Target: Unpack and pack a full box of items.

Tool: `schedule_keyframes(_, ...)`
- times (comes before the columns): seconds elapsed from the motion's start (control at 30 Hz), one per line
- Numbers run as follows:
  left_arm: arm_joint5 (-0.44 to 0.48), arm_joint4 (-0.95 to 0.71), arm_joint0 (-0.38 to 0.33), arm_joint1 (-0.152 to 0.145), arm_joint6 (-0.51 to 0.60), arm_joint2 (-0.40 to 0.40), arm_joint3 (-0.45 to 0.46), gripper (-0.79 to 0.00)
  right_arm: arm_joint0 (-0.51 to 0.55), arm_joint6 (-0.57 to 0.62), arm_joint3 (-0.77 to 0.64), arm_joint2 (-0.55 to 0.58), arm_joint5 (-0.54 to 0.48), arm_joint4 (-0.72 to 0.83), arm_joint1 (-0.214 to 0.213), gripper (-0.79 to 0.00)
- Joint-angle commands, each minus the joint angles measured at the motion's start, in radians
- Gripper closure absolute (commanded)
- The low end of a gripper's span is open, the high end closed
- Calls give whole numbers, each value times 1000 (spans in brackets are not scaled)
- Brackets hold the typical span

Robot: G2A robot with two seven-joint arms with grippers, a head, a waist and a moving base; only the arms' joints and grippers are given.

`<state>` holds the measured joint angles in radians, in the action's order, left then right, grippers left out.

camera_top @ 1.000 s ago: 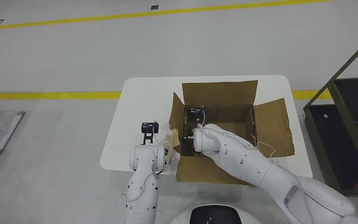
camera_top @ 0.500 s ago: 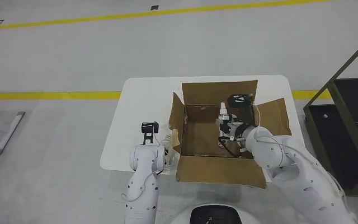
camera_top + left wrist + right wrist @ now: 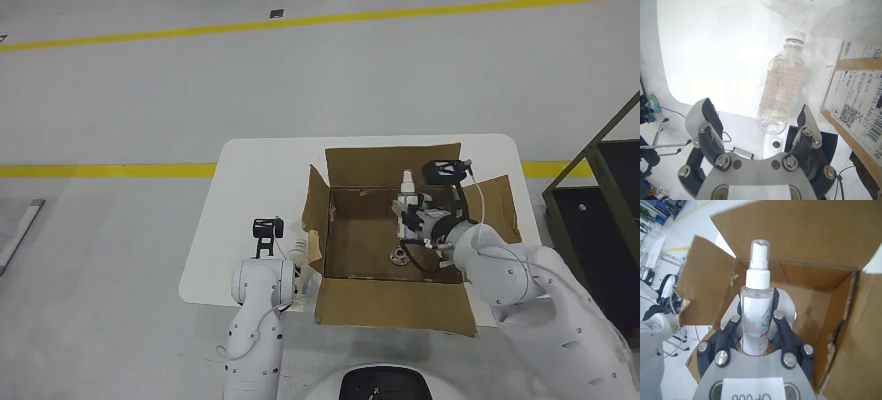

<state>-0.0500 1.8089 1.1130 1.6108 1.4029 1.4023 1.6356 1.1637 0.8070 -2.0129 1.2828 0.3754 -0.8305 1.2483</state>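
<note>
The right arm has swung out of the near left corner of the box, where it was a second ago, and across to the box's right side. It has come up with a spray bottle, which over the last half second has moved a little further toward the far right corner. The left arm has not moved.

The white table [image 3: 250, 200] carries the open cardboard box [image 3: 360, 240] on its right half, all four flaps folded outward. In the right wrist view the box [image 3: 810, 306] shows brown inner walls and torn flap edges. In the left wrist view its outer wall [image 3: 857, 64] carries printed labels.

The right gripper [image 3: 412, 208] hangs over the right part of the box. Its fingers are closed on the body of the spray bottle [image 3: 407, 190], whose nozzle end points toward the far wall. In the wrist view, the right gripper [image 3: 758, 298] clamps the clear, white-labelled spray bottle [image 3: 757, 291] from both sides, the white pump and clear cap standing beyond the fingertips.

The left gripper [image 3: 757, 111] sits at the near table edge, left of the box. Its fingers are spread wide and holding nothing.

A clear water bottle [image 3: 783, 91] lies on the table beside the box's left wall, its base just ahead of those fingers, cap pointing away.

A small round thing [image 3: 398, 257] lies on the box floor; I cannot tell what it is.
</note>
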Motion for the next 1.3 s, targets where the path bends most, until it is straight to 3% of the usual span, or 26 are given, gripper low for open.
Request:
schedule_keyframes(0.0,0,0,0,0,0,0,0,-785,29,-9,-55,80,-10,-21,-9,0)
schedule_keyframes(0.13,0,0,0,0,0,0,0,-785,154,68,-197,332,-66,-163,-40,0)
schedule_keyframes(0.27,0,0,0,0,0,0,0,-785,287,138,-249,515,-157,-259,-58,0)
schedule_keyframes(0.43,0,0,0,0,0,0,0,-785,456,169,-198,632,-241,-289,-62,0)
schedule_keyframes(0.67,0,0,0,0,0,0,0,-785,562,150,-79,538,-252,-309,-54,0)
schedule_keyframes(1.03,0,0,0,0,0,0,0,-785,464,151,118,385,-272,-359,-49,0)
schedule_keyframes(1.17,0,0,0,0,0,0,0,-785,426,166,165,359,-275,-376,-49,-249)
schedule_keyframes(1.27,0,0,0,0,0,0,0,-785,402,172,197,344,-271,-393,-49,-323)
